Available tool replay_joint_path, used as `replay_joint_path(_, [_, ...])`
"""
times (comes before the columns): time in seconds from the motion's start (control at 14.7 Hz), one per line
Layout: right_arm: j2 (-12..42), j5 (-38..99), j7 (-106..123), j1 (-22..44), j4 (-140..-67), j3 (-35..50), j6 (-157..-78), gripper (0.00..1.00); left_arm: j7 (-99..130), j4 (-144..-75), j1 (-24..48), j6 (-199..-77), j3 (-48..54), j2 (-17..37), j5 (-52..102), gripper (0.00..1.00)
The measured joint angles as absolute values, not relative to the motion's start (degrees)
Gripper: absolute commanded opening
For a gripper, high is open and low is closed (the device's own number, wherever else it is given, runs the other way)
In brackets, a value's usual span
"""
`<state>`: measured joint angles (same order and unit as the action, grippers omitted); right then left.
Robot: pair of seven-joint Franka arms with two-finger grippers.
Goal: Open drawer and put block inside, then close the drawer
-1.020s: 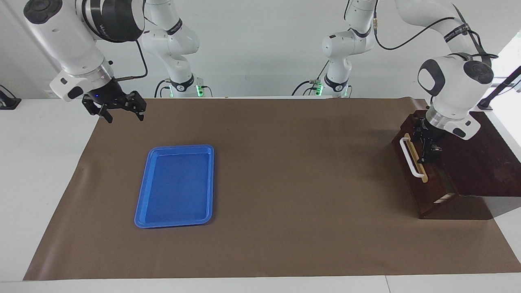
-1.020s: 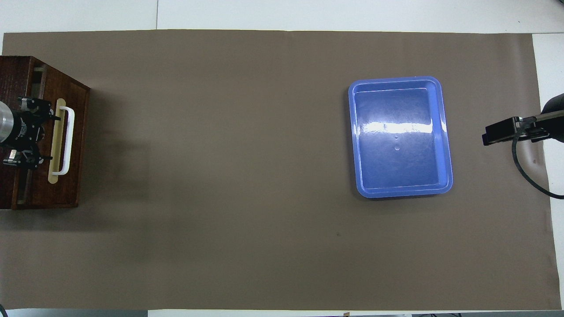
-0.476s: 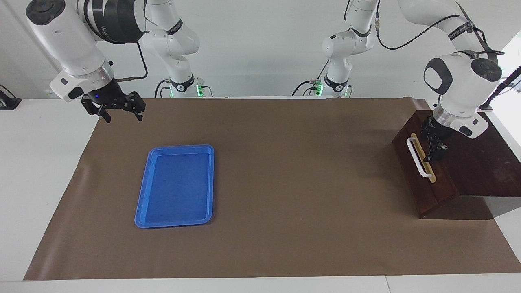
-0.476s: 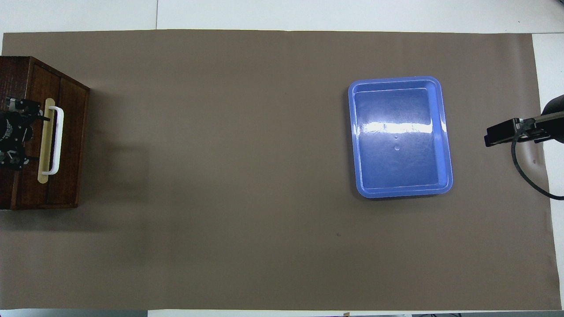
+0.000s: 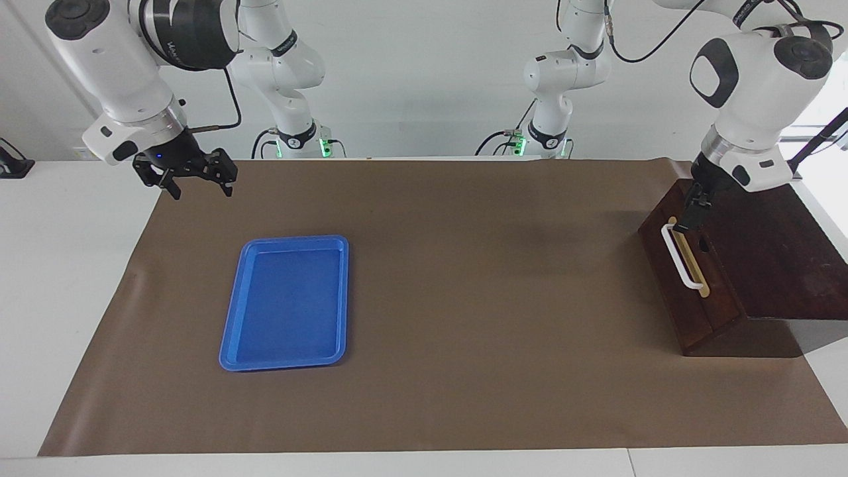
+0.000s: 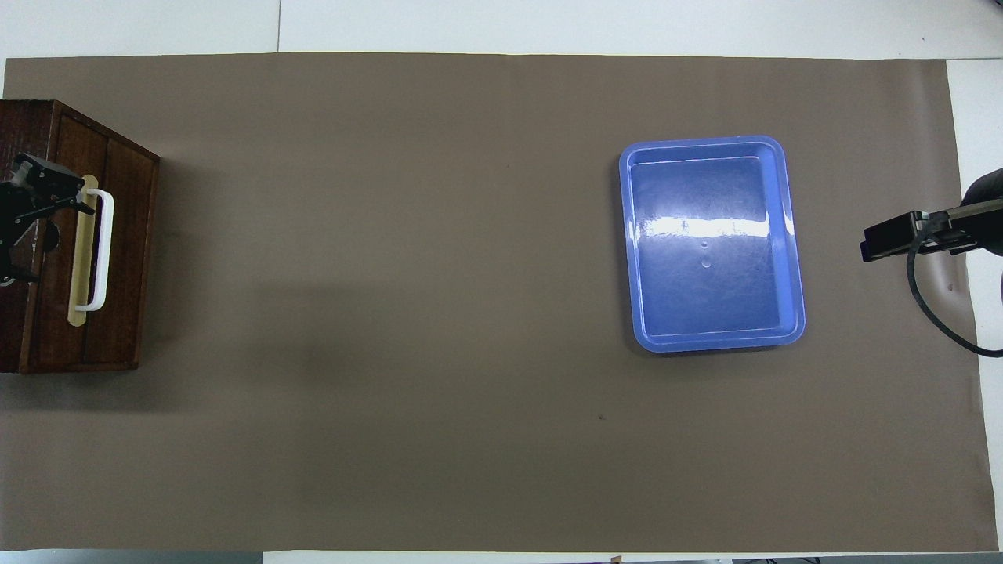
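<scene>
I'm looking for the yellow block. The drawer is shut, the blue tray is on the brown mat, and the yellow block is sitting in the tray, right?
Not quite. The blue tray is empty, as the overhead view shows, and no yellow block shows anywhere. The drawer is shut, and the tray does lie on the brown mat.

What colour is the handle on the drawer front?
White: the handle is a white bar on a tan strip, seen best in the facing view.

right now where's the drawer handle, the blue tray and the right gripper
white bar handle [image 5: 682, 260]: facing view, middle of the bar
blue tray [image 6: 791, 235]: overhead view, its rim
right gripper [image 5: 199, 191]: facing view, between its fingertips
</scene>
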<state>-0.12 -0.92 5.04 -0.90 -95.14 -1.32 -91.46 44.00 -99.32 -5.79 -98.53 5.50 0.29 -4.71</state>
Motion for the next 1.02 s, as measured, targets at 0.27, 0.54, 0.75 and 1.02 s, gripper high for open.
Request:
replay_joint_path(0.27, [-0.15,-0.92,5.04,-0.90,-95.14,-1.32,-91.46,1.00,23.76,-99.22,-4.32,-93.71,5.51,-1.65,-2.95,1.00])
replay_joint_path(0.54, [-0.16,-0.92,5.04,-0.90,-95.14,-1.32,-91.46,1.00,15.90,-99.19,-3.33,-90.84,5.52,-1.76,-2.23,1.00])
replay_joint_path(0.75, [-0.17,-0.92,5.04,-0.90,-95.14,-1.32,-91.46,1.00,7.53,-98.84,-1.89,-89.57,4.73,-1.75,-2.21,1.00])
replay_joint_path(1.02, [-0.17,-0.92,5.04,-0.90,-95.14,-1.32,-91.46,1.00,1.65,-95.15,1.34,-86.40,2.26,-1.01,-2.16,1.00])
